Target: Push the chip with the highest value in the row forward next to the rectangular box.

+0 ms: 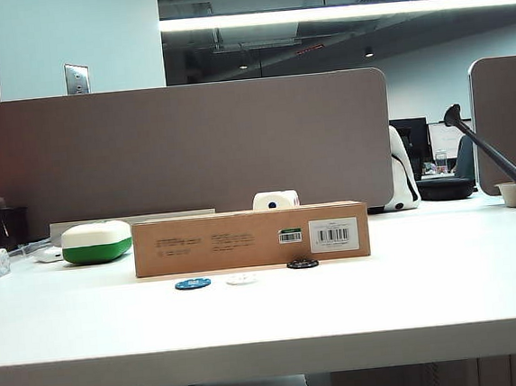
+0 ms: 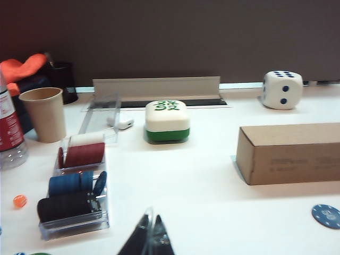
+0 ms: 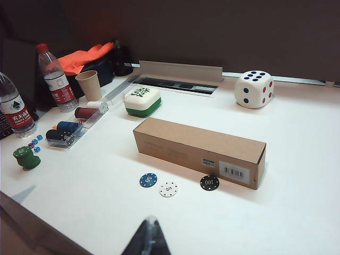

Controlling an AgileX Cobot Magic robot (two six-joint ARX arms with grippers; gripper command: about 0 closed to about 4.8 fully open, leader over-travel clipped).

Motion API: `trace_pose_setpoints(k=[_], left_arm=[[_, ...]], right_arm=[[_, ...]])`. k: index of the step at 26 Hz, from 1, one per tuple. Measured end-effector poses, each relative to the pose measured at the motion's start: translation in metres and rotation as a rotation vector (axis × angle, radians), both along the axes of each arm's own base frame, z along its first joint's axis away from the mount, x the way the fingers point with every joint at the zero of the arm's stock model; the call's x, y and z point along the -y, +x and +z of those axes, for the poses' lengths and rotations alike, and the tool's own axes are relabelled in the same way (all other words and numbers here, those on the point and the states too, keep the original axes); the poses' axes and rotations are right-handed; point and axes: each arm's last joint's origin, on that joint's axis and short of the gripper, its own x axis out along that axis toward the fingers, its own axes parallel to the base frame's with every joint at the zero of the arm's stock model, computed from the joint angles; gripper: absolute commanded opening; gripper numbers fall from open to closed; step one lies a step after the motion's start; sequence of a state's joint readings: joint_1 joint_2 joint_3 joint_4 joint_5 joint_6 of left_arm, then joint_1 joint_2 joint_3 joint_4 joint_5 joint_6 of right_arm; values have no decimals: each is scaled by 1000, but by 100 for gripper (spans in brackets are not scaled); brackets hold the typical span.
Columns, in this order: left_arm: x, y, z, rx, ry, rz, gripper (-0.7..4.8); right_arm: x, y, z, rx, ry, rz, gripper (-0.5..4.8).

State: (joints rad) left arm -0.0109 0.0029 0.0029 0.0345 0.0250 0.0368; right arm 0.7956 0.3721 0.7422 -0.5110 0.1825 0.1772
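Black chip (image 3: 209, 183), marked 100, is the highest of the row: blue chip (image 3: 148, 180) reads 50, white chip (image 3: 168, 189) reads 5. In your right wrist view the black chip already lies a step ahead of the other two, just beside the near long face of the rectangular box (image 3: 199, 150), under the barcode label; whether it touches the cardboard you cannot tell. The exterior view agrees: the black one sits at the box's foot, blue and white a little nearer the table edge.

Right gripper (image 3: 149, 234): fingertips together, nothing held. From these jaws the black chip lies ahead and off to the right, with the white chip nearer to the tips. The box's long axis runs across your line of reach, so any remaining push goes square to that face.

Left gripper (image 2: 151, 235): tips closed to a point, empty. It shows only the blue chip, far off to its right; the black chip is out of its frame.

Judgement: the right arm is the nearer one. Little or no travel seems left.
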Motion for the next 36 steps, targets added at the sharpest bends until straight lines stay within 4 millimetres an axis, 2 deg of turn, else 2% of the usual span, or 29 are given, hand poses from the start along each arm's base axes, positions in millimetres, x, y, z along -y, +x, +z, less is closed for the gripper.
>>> trace_pose_setpoints(k=[3,36], left_arm=[[-1,0,0,3,-32,37,-5],[-1,0,1,13,-35,25,-5]], right_arm=[[0,0,0,0,0,0,-9],[0,0,0,0,-2,0,-9]])
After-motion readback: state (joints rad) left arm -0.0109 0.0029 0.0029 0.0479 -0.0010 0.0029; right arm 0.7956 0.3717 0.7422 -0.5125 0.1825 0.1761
